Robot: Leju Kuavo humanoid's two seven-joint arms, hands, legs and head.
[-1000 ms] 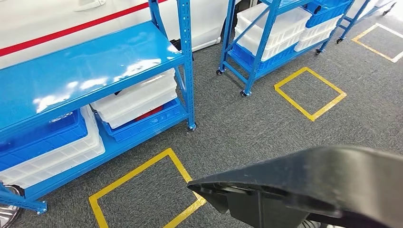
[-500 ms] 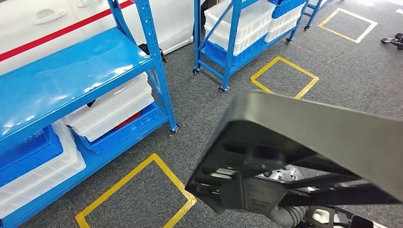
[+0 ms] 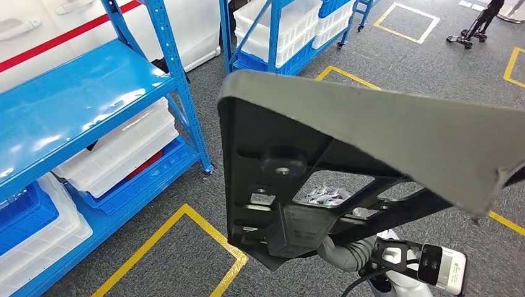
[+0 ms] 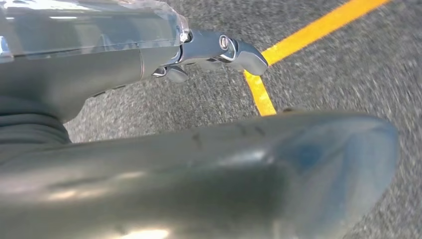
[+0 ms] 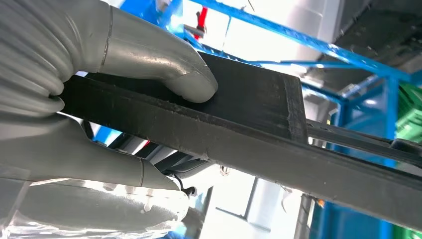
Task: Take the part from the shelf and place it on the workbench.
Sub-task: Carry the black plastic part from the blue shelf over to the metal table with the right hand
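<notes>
The right hand [image 5: 99, 99] clamps the part's [image 3: 347, 154] rib, carried above the floor beside the shelf [image 3: 74, 105]. Left hand's [image 4: 89, 59] grip: open, holding nothing. Best keep it level while turning.

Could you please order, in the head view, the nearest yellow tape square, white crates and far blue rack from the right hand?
1. Yellow tape square, floor, lower left.
2. White plastic crates, left.
3. Blue wheeled rack, top.
</notes>
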